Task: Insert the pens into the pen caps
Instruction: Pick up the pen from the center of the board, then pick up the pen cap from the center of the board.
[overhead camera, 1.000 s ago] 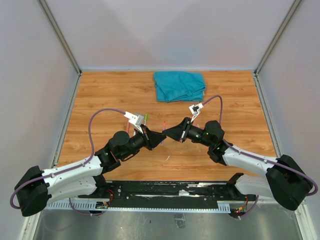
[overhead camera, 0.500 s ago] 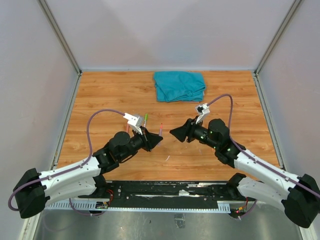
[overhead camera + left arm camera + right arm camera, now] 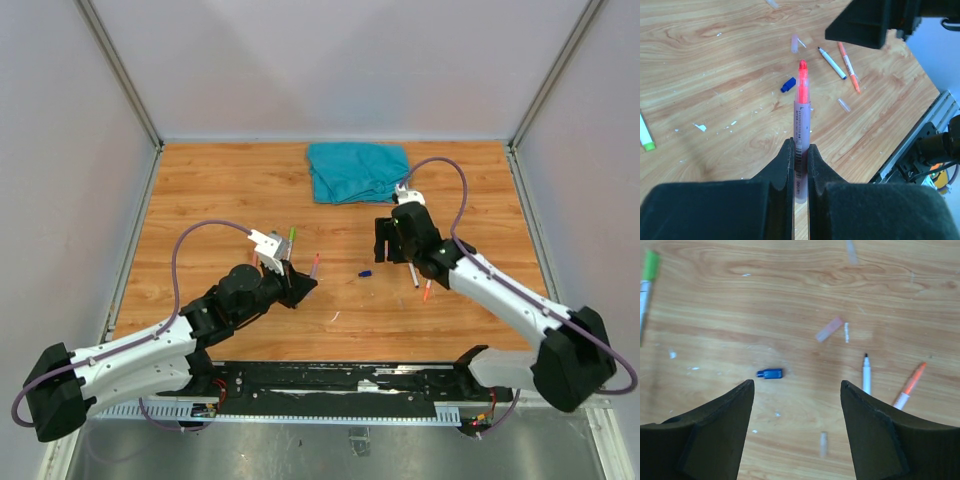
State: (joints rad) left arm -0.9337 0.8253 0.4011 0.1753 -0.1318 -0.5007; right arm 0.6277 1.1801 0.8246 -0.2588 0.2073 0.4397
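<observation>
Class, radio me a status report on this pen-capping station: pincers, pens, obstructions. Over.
Left pincer shut on red pen. Right pincer open, hovering near blue cap. Orange pen, black-tipped pen uncapped nearby. Nothing covers the cap.

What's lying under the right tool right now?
A blue cap lies on the table below the open right tool; a black-tipped pen and an orange pen lie off to one side. Its fingers cover the table nearest the camera.

The top camera looked steeply down from high behind the near edge, taking in the whole surface (image 3: 200, 190). The left wrist camera looked low and slantwise past the left pincer (image 3: 800, 145). The right wrist camera faced almost straight down, close, between the right pincer (image 3: 797, 383) fingers. All three shared the blue cap (image 3: 365, 272).
</observation>
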